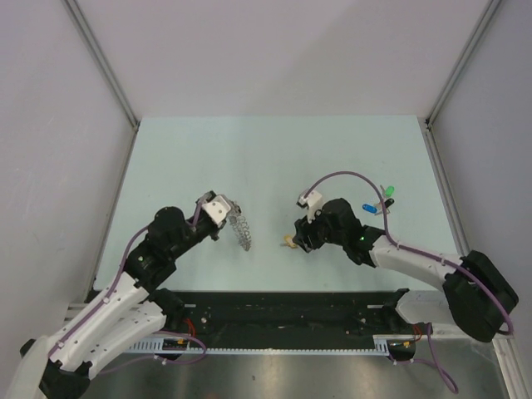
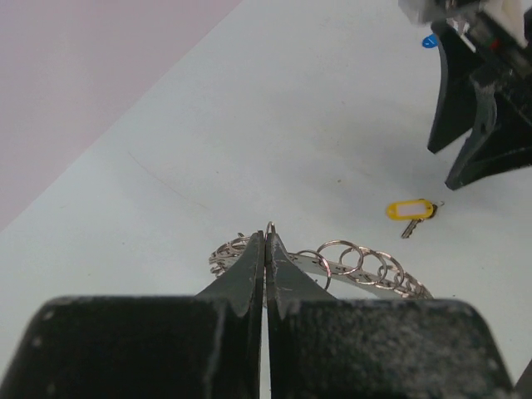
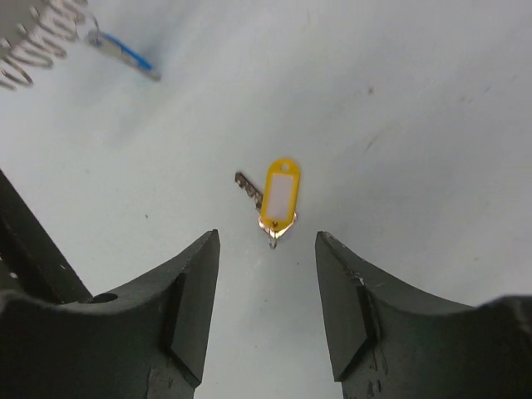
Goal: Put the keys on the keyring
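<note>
The keyring [image 1: 242, 232], a grey chain-like ring of linked loops, hangs from my left gripper [image 1: 229, 214], which is shut on it. In the left wrist view the jaws [image 2: 268, 237] pinch a small loop, and the rest of the keyring [image 2: 366, 270] curves away to the right. A yellow-capped key [image 1: 289, 242] lies flat on the table. My right gripper [image 3: 268, 239] is open just above it, with the yellow key [image 3: 278, 198] in front of its tips and untouched. A blue key [image 1: 368, 208] and a green key [image 1: 388, 193] lie at the right. The black key is beside them.
The pale green table [image 1: 274, 158] has grey walls on three sides. A black rail [image 1: 283, 312] runs along the near edge between the arm bases. In the right wrist view a thin silver-blue piece [image 3: 125, 51] lies by the keyring's end [image 3: 33, 41].
</note>
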Tool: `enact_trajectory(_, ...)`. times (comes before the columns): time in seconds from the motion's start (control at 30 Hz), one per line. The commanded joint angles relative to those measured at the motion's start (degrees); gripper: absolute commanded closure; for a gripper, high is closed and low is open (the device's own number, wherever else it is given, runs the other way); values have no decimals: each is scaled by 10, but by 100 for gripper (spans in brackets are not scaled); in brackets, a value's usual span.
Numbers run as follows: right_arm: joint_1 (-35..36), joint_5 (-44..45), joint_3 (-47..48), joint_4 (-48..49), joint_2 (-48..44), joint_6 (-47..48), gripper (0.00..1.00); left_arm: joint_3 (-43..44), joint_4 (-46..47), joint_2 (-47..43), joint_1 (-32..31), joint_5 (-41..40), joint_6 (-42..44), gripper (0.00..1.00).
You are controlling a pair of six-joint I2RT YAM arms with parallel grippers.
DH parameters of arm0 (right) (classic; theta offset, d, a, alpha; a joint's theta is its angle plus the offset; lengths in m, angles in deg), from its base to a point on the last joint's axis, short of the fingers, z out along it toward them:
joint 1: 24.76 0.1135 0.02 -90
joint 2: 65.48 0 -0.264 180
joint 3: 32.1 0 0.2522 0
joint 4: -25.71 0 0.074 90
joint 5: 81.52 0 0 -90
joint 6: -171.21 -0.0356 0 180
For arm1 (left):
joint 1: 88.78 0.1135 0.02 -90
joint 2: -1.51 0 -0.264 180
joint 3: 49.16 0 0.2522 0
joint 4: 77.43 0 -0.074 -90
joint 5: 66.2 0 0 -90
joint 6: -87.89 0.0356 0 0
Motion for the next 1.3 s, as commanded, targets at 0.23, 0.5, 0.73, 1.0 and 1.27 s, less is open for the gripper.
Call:
enact_trajectory(0.23,-17,-117,71,33,-117,2,45,-18,108,-11,-1,78,-56,100)
enact_trajectory(0.5,-4,-211,80,156,-122,-8,50,-21,112,-15,-1,164,-98,100)
enact_trajectory(0.73,11,-287,97,251,-100,-17,55,-39,150,-33,-1,231,-157,100)
enact_trajectory(1.0,22,-321,109,288,-69,-26,59,-46,206,-32,-1,252,-208,100)
enact_trajectory(1.27,29,-328,112,299,-51,-29,67,-52,227,-34,-1,259,-225,100)
